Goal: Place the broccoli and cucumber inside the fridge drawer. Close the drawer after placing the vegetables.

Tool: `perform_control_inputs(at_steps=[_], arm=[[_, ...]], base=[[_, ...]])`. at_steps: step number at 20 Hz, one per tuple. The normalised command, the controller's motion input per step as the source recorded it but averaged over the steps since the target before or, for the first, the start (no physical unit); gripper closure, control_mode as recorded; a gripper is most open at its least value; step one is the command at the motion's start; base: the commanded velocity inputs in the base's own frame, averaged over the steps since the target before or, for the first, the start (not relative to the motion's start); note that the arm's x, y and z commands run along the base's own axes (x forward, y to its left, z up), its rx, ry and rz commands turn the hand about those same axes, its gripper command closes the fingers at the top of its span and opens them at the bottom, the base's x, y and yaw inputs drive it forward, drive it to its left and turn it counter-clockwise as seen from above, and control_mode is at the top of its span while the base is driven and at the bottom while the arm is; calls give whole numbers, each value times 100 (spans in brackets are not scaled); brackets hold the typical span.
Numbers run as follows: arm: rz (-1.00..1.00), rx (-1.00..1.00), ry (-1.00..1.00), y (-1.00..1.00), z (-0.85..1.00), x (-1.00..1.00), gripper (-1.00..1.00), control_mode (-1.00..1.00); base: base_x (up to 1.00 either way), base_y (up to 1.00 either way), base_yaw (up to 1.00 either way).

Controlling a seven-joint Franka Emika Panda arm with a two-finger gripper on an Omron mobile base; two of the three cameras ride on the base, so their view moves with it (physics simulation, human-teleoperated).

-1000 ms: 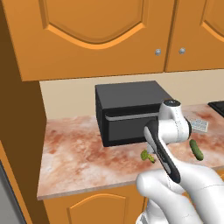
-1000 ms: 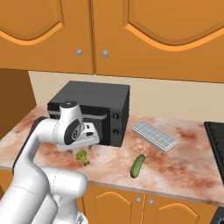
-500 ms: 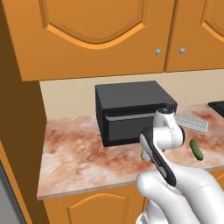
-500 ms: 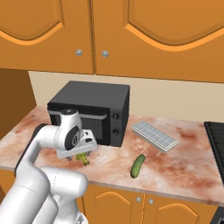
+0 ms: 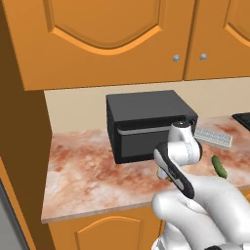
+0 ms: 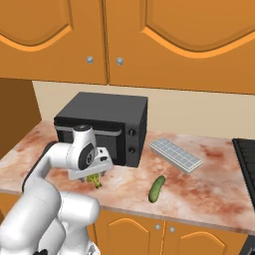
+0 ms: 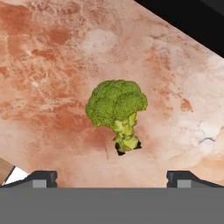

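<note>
The broccoli (image 7: 116,109) lies on the marbled counter (image 7: 52,65), bumpy head away from me and pale stalk toward me. My gripper (image 7: 111,177) hangs right above it, open, with one fingertip on each side and nothing held. From the right base view the broccoli (image 6: 93,180) peeks out under the gripper (image 6: 91,173), just in front of the black microwave (image 6: 104,124). The cucumber (image 6: 157,189) lies alone further right near the counter's front edge, and also shows as the cucumber (image 5: 219,166) in the left base view. The fridge drawer is out of view.
A white ribbed tray (image 6: 175,155) lies right of the microwave. A dark stove edge (image 6: 246,159) is at the far right. Wooden wall cabinets (image 6: 149,40) hang above. Bare counter (image 5: 83,166) stretches to the left.
The hand has come down and a little toward the counter's front, closer over the broccoli. The jaws stay wide. Broccoli and cucumber have not moved.
</note>
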Motion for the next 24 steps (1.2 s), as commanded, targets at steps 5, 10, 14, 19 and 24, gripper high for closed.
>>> perform_control_inputs(at_steps=[5, 10, 14, 19, 24], arm=[[4, 0, 1, 1, -45, 6, -100, -100], [1, -1, 5, 6, -43, 6, -100, -100], [0, -1, 6, 21, -35, 6, -100, -100], [0, 0, 4, 11, -40, 2, -100, -100], [1, 1, 0, 1, -35, 19, -100, -100]], base=[[0, 0, 0], [0, 0, 0], [0, 0, 0], [0, 0, 0], [0, 0, 0]])
